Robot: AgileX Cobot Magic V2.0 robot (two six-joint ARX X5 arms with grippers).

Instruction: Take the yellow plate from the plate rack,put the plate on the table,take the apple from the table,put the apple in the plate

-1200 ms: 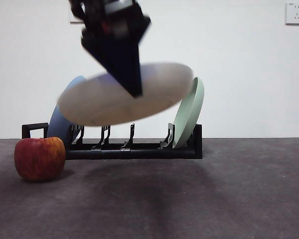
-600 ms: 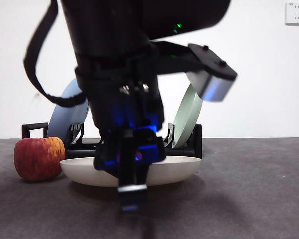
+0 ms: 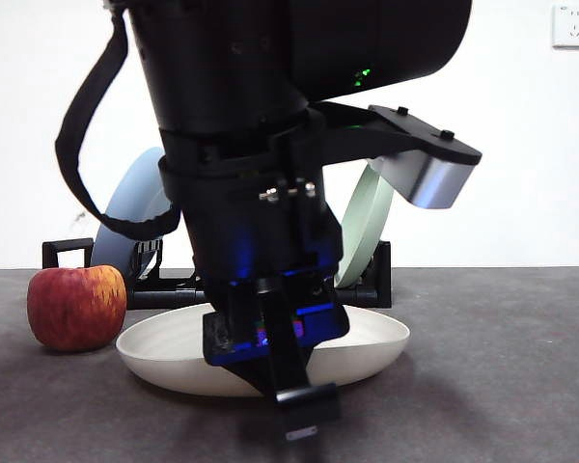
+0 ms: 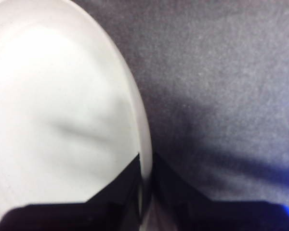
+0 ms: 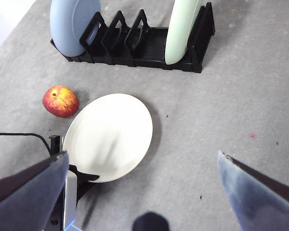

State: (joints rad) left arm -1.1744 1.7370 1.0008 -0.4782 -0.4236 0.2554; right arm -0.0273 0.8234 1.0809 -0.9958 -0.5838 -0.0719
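Note:
The yellow plate (image 3: 367,340) lies low on the table (image 3: 502,371), in front of the plate rack (image 3: 378,275) and just right of the apple (image 3: 75,306). My left gripper (image 3: 299,405) comes down from above and is shut on the plate's near rim. In the left wrist view its jaws (image 4: 147,178) pinch the rim of the plate (image 4: 53,110). My right gripper (image 5: 142,156) is open and empty, high above the table. Its view shows the plate (image 5: 111,134), the apple (image 5: 60,101) and the rack (image 5: 149,48) below.
A blue plate (image 3: 135,207) leans in the rack's left end and a pale green plate (image 3: 367,227) in its right end; both show in the right wrist view (image 5: 72,24) (image 5: 180,29). The left arm's dark body fills the middle of the front view.
The left gripper has brought the yellow plate down from the air to the table, then a little nearer and to the right. The apple and rack have not moved.

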